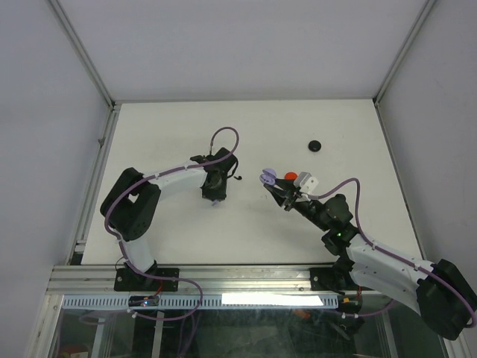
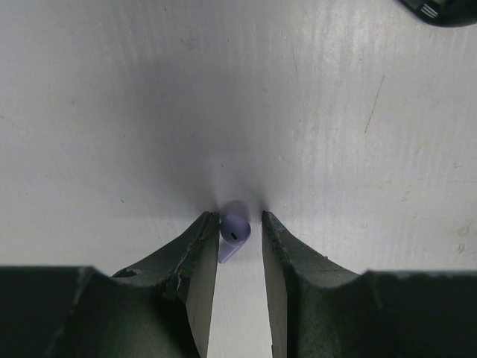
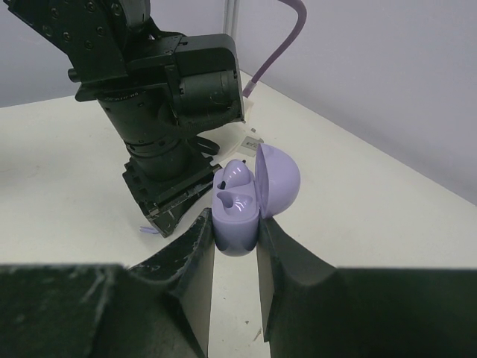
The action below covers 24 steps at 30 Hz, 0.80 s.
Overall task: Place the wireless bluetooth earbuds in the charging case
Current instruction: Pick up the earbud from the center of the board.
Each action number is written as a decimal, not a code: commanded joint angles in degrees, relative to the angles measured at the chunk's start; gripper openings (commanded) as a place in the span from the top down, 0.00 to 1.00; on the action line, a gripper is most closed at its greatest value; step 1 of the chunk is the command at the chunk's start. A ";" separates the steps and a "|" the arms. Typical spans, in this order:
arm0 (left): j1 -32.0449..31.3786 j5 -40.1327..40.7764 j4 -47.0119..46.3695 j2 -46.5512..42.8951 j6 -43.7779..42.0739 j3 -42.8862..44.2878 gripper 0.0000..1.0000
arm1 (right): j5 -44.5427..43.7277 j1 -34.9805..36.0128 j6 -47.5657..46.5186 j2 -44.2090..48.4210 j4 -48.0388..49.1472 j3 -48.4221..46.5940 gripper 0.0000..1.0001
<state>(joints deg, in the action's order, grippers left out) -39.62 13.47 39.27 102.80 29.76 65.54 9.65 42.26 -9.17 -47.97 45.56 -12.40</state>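
Note:
A lilac earbud [image 2: 235, 229] lies on the white table between the fingertips of my left gripper [image 2: 240, 218]. It rests against the left finger, and a small gap shows on the right side, so the jaws stand narrowly open around it. In the top view this gripper [image 1: 214, 200] points down at the table's middle. My right gripper [image 3: 235, 227] is shut on the lilac charging case [image 3: 237, 216], held above the table with its lid [image 3: 279, 179] swung open. One lilac earbud [image 3: 238, 177] sits in the case. The case [image 1: 267, 177] is a short way right of the left gripper.
A black round case [image 1: 316, 146] lies at the back right. A red thing [image 1: 291, 176] and a white thing [image 1: 306, 180] sit close beside the right gripper. A dark object [image 2: 440, 11] shows at the top right corner of the left wrist view. Walls enclose the table [image 1: 164, 239].

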 commanded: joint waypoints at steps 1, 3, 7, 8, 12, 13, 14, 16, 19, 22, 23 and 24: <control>-1.06 -1.61 -0.35 0.08 -1.35 0.99 0.69 | -1.56 0.24 -0.59 0.57 1.62 -0.75 1.00; -1.13 -1.36 0.11 -0.18 -1.07 0.54 0.69 | -1.82 0.19 -0.59 0.44 1.54 -0.77 1.00; -1.35 -0.54 0.97 -0.17 -0.81 0.46 0.69 | -1.83 0.20 -0.66 0.32 1.53 -0.81 1.00; -1.34 -0.41 0.99 -0.03 -0.79 0.58 0.69 | -1.83 0.20 -0.67 0.34 1.55 -0.95 1.00; -1.55 0.00 1.44 1.23 -1.01 1.37 0.74 | -1.74 0.19 -0.67 0.59 1.23 -0.92 1.00; -1.59 0.24 1.74 1.53 -0.97 1.57 0.75 | -1.78 0.21 -0.74 0.75 1.06 -0.94 1.00; -1.72 0.31 1.97 1.60 -0.94 1.68 0.75 | -1.87 0.19 -0.80 0.96 0.90 -1.01 1.00; -1.86 0.19 2.17 1.33 -0.81 1.70 0.77 | -2.08 0.19 -0.94 1.10 0.93 -0.90 1.00; -2.05 0.15 2.23 0.52 -0.56 1.46 0.80 | -1.81 0.26 -0.94 0.63 0.98 -1.10 1.00; -2.13 0.60 2.14 -0.96 -0.24 1.26 0.83 | -1.40 0.19 -0.86 0.08 0.94 -1.26 1.00; -2.13 0.83 2.11 -1.68 0.00 1.19 0.84 | -1.40 0.19 -0.85 0.04 0.86 -1.37 1.00; -2.13 1.19 1.94 -2.68 0.04 1.11 0.84 | -1.32 0.21 -0.85 0.15 0.66 -1.42 1.00</control>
<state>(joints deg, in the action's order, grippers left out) -41.17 13.56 40.27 103.24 29.47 66.17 8.93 42.26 -9.34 -48.01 44.69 -12.40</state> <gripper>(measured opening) 0.197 0.274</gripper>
